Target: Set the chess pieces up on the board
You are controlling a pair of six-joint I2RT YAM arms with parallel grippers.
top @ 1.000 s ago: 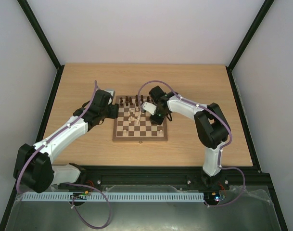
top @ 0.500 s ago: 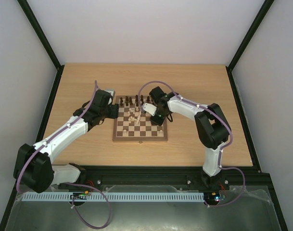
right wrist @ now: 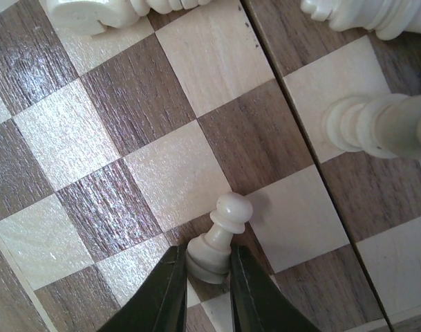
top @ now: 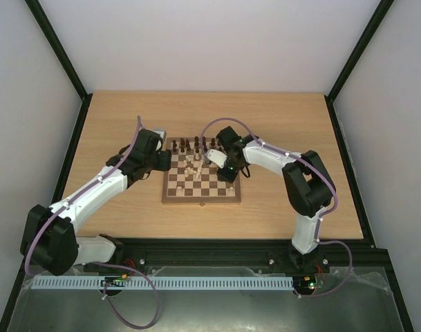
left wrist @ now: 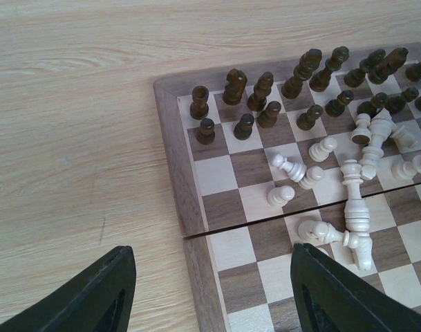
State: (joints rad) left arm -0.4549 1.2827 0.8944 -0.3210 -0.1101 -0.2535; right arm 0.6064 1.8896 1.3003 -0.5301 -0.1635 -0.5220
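Observation:
The board [top: 202,200] lies mid-table. Dark brown chess pieces [top: 196,145] stand in rows along its far edge, and cream chess pieces [top: 191,166] lie tumbled just in front of them. My right gripper [top: 222,169] is low over the board's right half. In the right wrist view its fingers [right wrist: 170,297] press both sides of the base of a cream pawn [right wrist: 220,238], which leans on a dark square. My left gripper [left wrist: 211,277] hangs open above the board's left border [left wrist: 196,242] with nothing between its jaws. The left wrist view shows the dark rows [left wrist: 265,104] and the fallen cream pieces [left wrist: 348,187].
Larger cream pieces [right wrist: 376,124] lie on their sides just right of the held pawn, with more [right wrist: 99,10] at the top of that view. Light wood tabletop [top: 113,124] surrounds the board, and black frame posts [top: 345,138] stand at the table's sides.
My right gripper's fingers have come together onto the cream pawn, and that wrist has shifted slightly towards the near side and to the right. The left arm has not moved.

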